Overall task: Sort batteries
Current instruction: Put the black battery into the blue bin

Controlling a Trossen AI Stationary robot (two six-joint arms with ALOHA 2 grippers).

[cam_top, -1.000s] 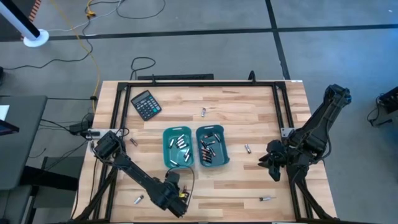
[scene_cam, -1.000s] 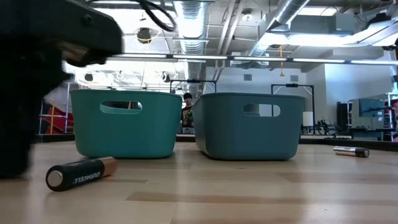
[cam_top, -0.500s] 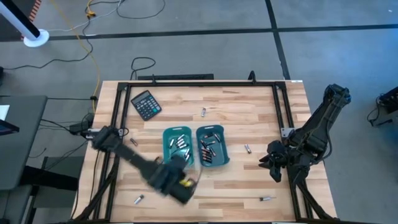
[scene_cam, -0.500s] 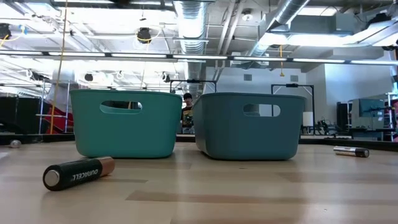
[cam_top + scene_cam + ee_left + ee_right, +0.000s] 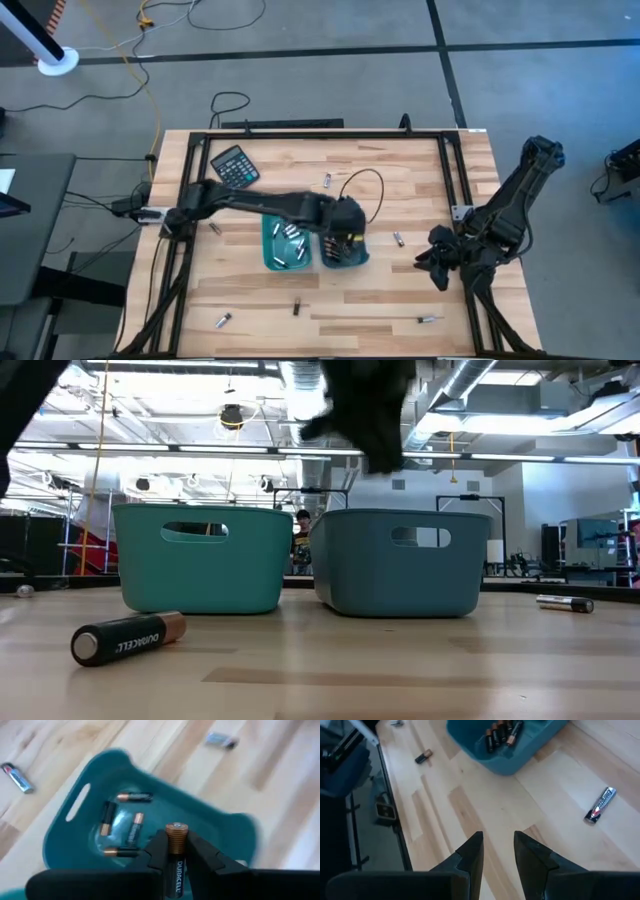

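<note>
1. The left gripper (image 5: pixel 176 851) is hanging over the right teal bin (image 5: pixel 358 254), the one with the copper-tipped cells in it. Its jaws are squeezing a Duracell battery (image 5: pixel 176 836), which is standing up between them with its copper end on top.

2. I think the drop is coming next. The battery is sitting near the bin's front wall in the left wrist view. If the jaws are letting go too far to one side, it could be hitting the rim and bouncing out onto the counter (image 5: pixel 400 185).

3. The left teal bin (image 5: pixel 270 240) is next to the right one and is holding the silvery cells. A small slip sideways could be putting the dark battery in the wrong bin.

4. A long drop could be making the battery bounce or knock the other cells about.

5. The right gripper (image 5: pixel 496 851) is waiting at the right side of the counter, jaws apart and holding nothing. A silver battery (image 5: pixel 600 805) is lying near it.

6. A loose Duracell cell (image 5: pixel 128 638) is lying in front of the bins, and round cells roll easily if bumped.
</note>
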